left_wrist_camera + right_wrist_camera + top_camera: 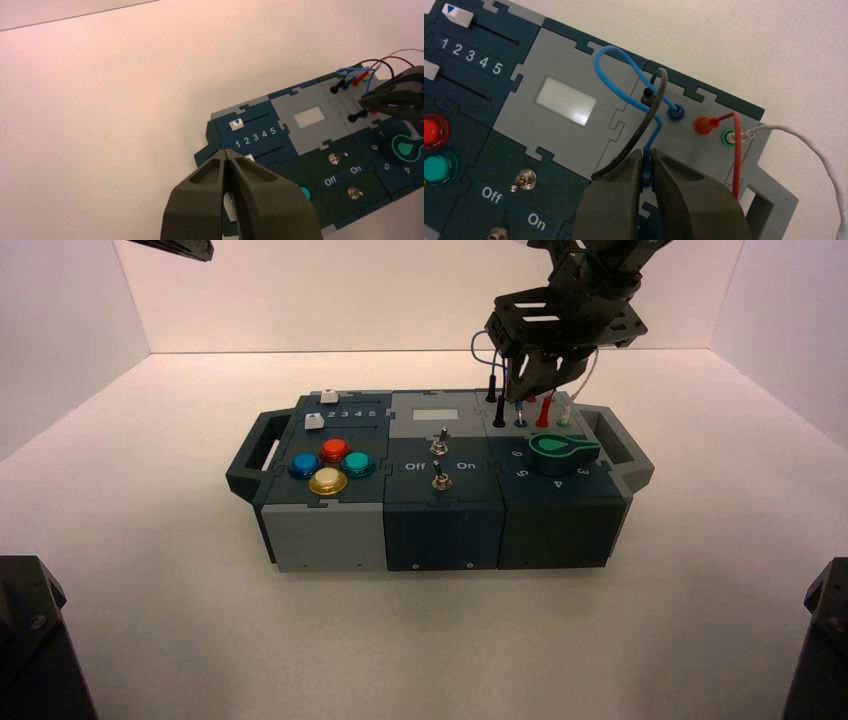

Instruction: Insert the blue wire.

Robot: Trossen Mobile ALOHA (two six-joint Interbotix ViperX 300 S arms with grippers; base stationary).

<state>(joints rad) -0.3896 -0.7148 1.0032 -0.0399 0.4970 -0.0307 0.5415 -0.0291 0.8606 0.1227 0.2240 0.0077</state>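
Left gripper (227, 156) at lower centre of its wrist view, jaws pressed together and empty, right gripper (522, 390) upper right over box (430, 480), jaws clamping blue wire (624, 95) plug upright, pin down at socket row.

white table (200, 640), box (440, 525) resting on it

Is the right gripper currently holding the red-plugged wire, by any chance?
No, the right gripper is shut on the blue wire; the red plug sits apart.
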